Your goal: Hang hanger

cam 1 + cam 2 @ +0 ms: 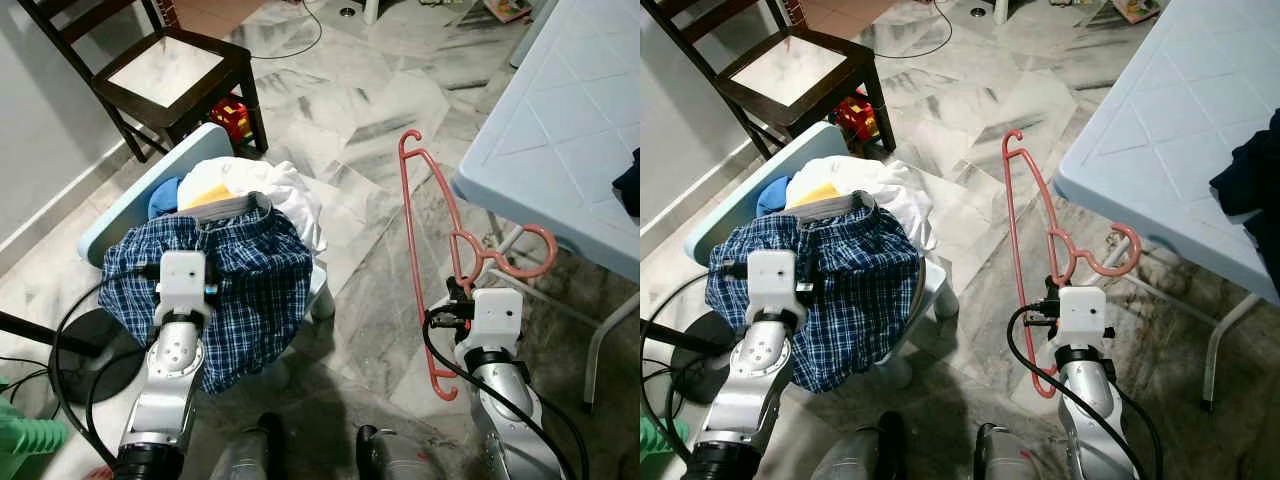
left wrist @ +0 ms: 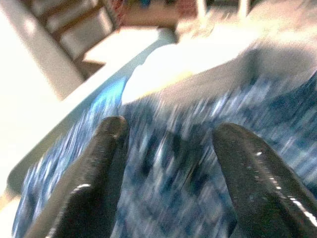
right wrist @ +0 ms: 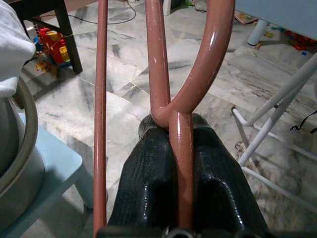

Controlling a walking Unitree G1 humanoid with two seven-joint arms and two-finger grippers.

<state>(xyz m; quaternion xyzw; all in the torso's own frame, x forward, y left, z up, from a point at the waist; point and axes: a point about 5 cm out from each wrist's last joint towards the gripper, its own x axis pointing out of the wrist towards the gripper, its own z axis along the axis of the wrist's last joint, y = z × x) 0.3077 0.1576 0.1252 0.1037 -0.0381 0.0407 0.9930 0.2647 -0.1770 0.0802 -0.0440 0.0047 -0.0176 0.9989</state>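
Right tool clamps one hanger; left tool spread over one plaid garment

Grey-veined marble floor runs across the room, glossy under bright light; a pale wall with a light skirting closes the left side; a dark wooden chair with a pale seat stands at far left, a red toy beneath it; a light blue bench on white legs fills the right; black cables trail at far centre.
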